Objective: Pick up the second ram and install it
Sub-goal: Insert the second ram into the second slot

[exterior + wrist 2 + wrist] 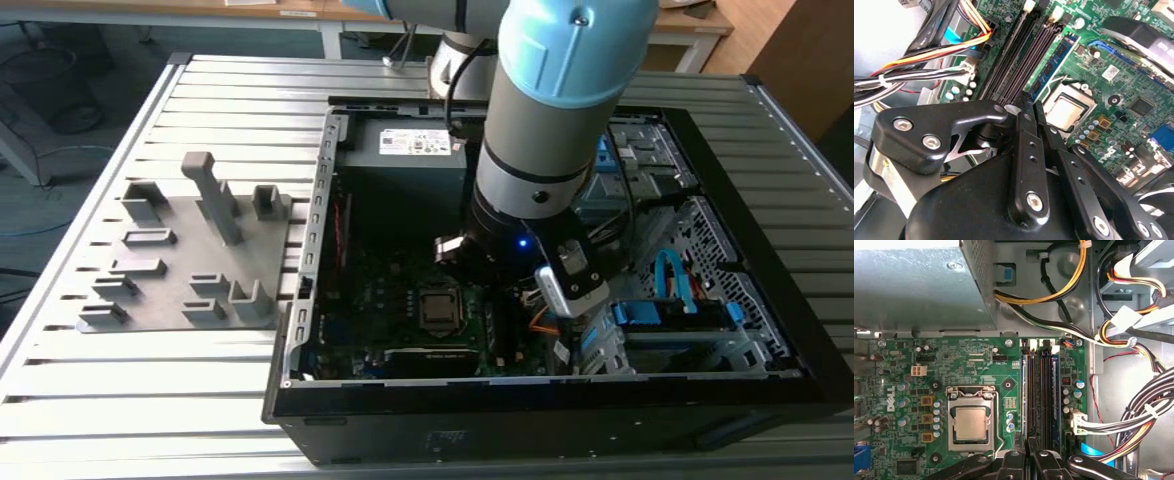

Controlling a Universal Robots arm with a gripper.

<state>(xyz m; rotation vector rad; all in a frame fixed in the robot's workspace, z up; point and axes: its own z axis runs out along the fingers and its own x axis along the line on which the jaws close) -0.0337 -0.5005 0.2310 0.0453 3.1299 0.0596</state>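
A ribbed metal table (160,400) carried an open computer case (747,390) and a grey fixture block (187,260), with wooden desks behind. One arm (547,120) reached down into the case over the green motherboard (909,385). Its gripper (1027,456) hung right above the bank of four memory slots (1041,395), fingers (1026,150) pressed together, nothing visibly between them. Two blue rams (1056,62) stood seated in the outer slots, just ahead of the fingertips; the neighbouring slots looked dark.

Even daylight, dim case interior (400,230), soft blur on near end effector (1026,112)
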